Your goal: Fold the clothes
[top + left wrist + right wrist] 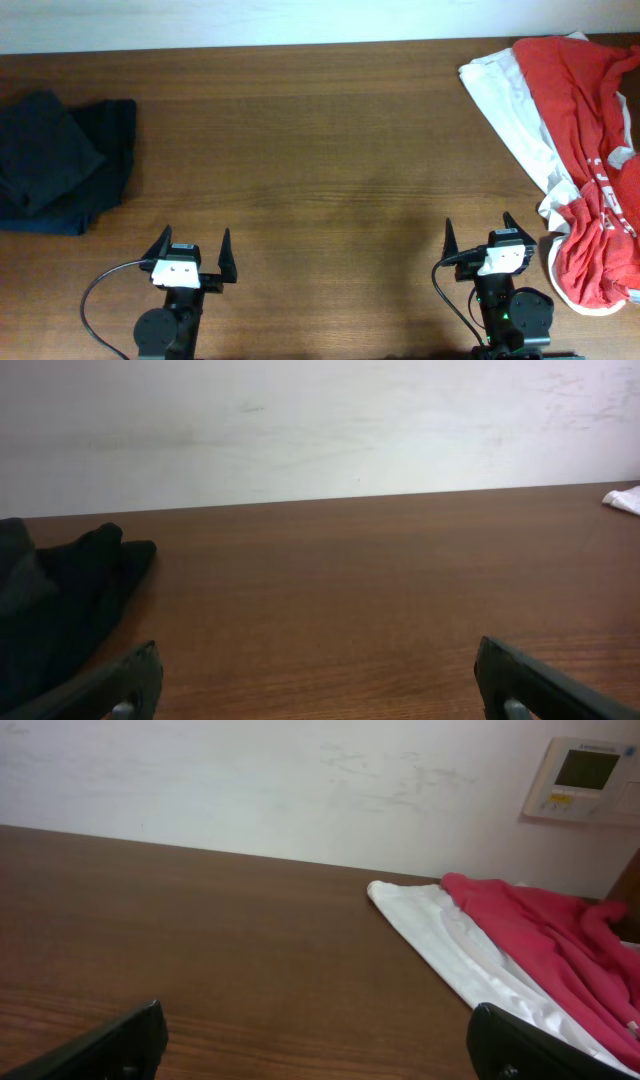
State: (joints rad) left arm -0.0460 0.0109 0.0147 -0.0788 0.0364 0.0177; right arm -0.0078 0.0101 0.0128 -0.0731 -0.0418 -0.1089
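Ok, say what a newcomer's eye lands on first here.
The brightest thing is a red-orange T-shirt crumpled over a white shirt at the right edge of the table. Dark navy garments sit heaped at the left edge; the left gripper and right gripper stand open and empty at the front.

I count one red-orange T-shirt [590,130], one white shirt [515,110], one dark navy heap [55,165] (how many garments, I cannot tell), one table [320,150], and two grippers: my left gripper [196,232] and right gripper [478,220].
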